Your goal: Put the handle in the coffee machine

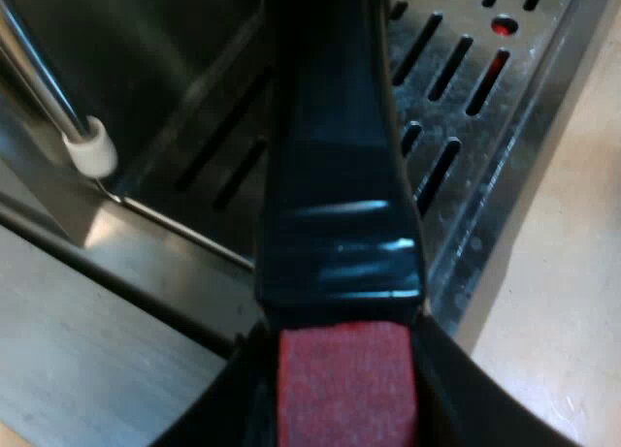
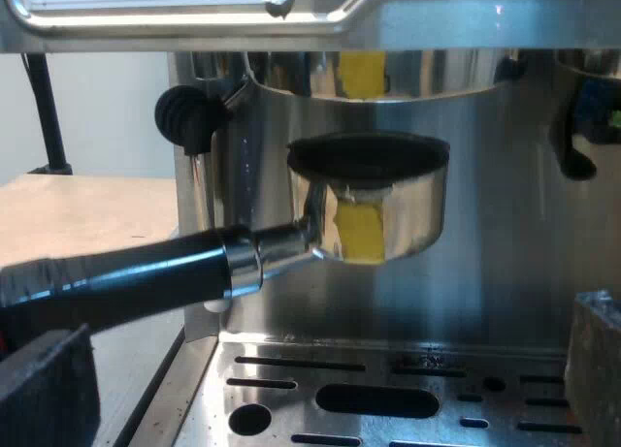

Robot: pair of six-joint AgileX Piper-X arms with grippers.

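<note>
The left gripper (image 1: 344, 394) is clamped on the red end (image 1: 347, 379) of the dark handle (image 1: 335, 175), fingers pressed to either side. It holds the handle above the slotted drip tray (image 1: 543, 88) of the coffee machine (image 1: 146, 49), near the steam pipe (image 1: 44, 93). From the right arm's camera, the handle's metal cup (image 2: 388, 200) hangs just under the round brewing head (image 2: 388, 74) at the machine's front. A narrow gap shows between the cup's rim and the head, so the cup is not yet seated. The right gripper (image 2: 320, 379) stands wide open over the tray, holding nothing. The step in hand appears to be offering the cup up to the head. The next move likely calls for a short, level lift so the rim enters squarely. A sideways turn of the handle would then lock it. A tilted cup could catch on the head's edge.
</note>
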